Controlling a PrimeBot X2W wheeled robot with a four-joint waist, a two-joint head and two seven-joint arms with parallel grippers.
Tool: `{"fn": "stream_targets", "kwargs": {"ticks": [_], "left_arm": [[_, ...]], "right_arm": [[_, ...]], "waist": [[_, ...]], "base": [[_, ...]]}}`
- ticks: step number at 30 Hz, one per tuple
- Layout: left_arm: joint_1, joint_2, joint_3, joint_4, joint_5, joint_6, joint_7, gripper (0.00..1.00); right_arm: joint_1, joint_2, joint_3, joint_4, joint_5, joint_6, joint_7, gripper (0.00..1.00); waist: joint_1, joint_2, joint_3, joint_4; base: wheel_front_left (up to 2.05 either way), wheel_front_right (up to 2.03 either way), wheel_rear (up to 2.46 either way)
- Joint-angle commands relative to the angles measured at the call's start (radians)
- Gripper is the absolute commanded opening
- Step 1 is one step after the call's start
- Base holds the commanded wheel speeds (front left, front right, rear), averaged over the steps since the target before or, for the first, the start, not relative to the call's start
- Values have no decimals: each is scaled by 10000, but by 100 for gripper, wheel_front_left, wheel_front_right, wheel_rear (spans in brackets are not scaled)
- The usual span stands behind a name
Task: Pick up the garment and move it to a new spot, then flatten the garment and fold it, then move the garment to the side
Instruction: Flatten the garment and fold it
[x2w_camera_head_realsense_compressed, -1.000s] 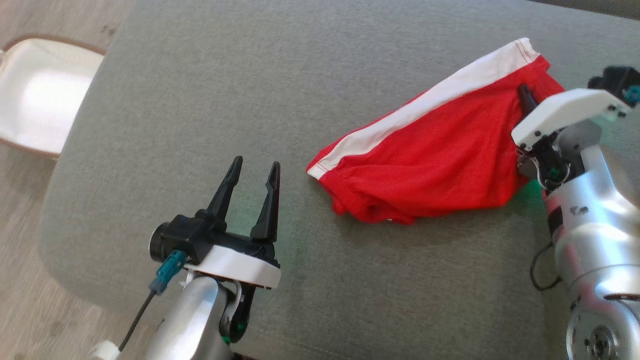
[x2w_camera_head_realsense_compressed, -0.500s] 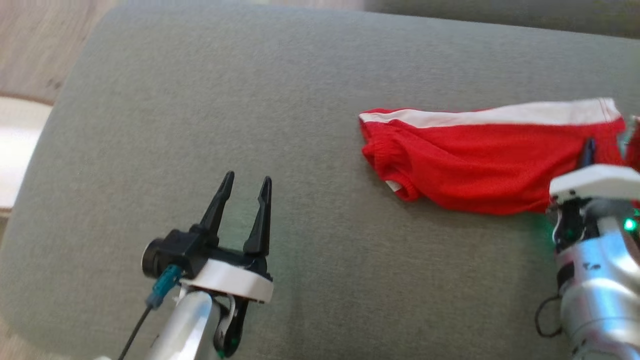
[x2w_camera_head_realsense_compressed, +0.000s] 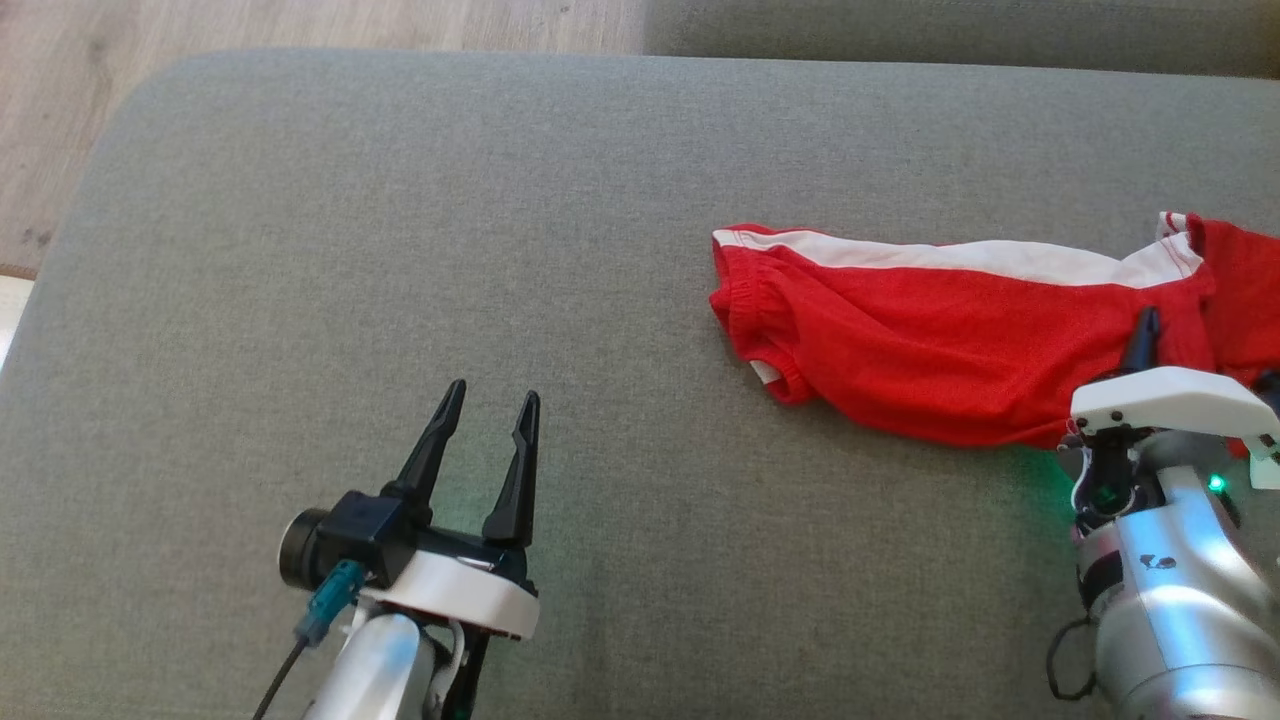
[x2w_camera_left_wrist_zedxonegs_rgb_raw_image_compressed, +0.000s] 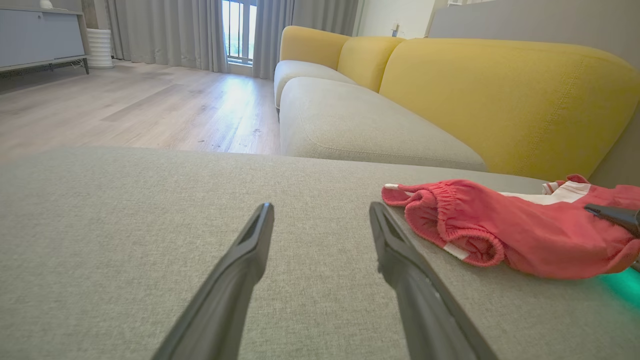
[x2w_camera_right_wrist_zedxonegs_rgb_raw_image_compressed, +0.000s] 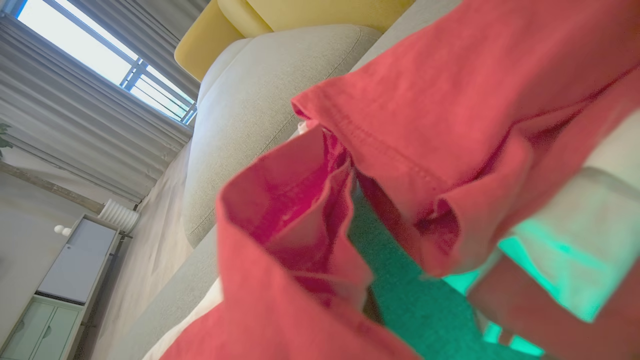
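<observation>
The garment (x2w_camera_head_realsense_compressed: 930, 340), red shorts with a white side stripe, lies stretched across the right of the grey cushion (x2w_camera_head_realsense_compressed: 400, 250). My right gripper (x2w_camera_head_realsense_compressed: 1142, 335) is shut on the garment near its right end, one dark finger showing against the red cloth. In the right wrist view red folds (x2w_camera_right_wrist_zedxonegs_rgb_raw_image_compressed: 400, 150) hang close over the lens and hide the fingers. My left gripper (x2w_camera_head_realsense_compressed: 487, 425) stands open at the lower left, well clear of the garment. From the left wrist the open fingers (x2w_camera_left_wrist_zedxonegs_rgb_raw_image_compressed: 240, 270) point over bare cushion, with the garment's elastic waistband (x2w_camera_left_wrist_zedxonegs_rgb_raw_image_compressed: 450, 220) to the right.
Wooden floor (x2w_camera_head_realsense_compressed: 300, 25) lies past the cushion's far left edge. Another grey seat with yellow backrests (x2w_camera_left_wrist_zedxonegs_rgb_raw_image_compressed: 500, 95) stands beyond the cushion. A pale cabinet (x2w_camera_right_wrist_zedxonegs_rgb_raw_image_compressed: 70, 280) and curtains stand further off in the room.
The head camera has swung, so the whole picture shifted. The garment, held by my right gripper, has been swung round and shifted. My left gripper stays open and has moved a little.
</observation>
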Motion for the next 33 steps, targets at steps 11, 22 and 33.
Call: {"fn": "stream_targets", "kwargs": {"ticks": [11,22,33], "left_arm": [[-161,72,453,-10,100,-123,-95,100],[-25,54,496,41,44,-148,-95,100],[-19,42,384,63,12,-155,-95,100]], "right_arm": [[-327,107,1799,-974,1451,67,-219,0],[65,108,4572,-2032,2715,67,-224,0],[-49,108,6462,-2113,3517,67,-225,0]], "waist": [[0,0,-175,308],[0,0,-417,752],[0,0,-351,1227]], "base": [[0,0,0],[0,0,0],[0,0,0]]}}
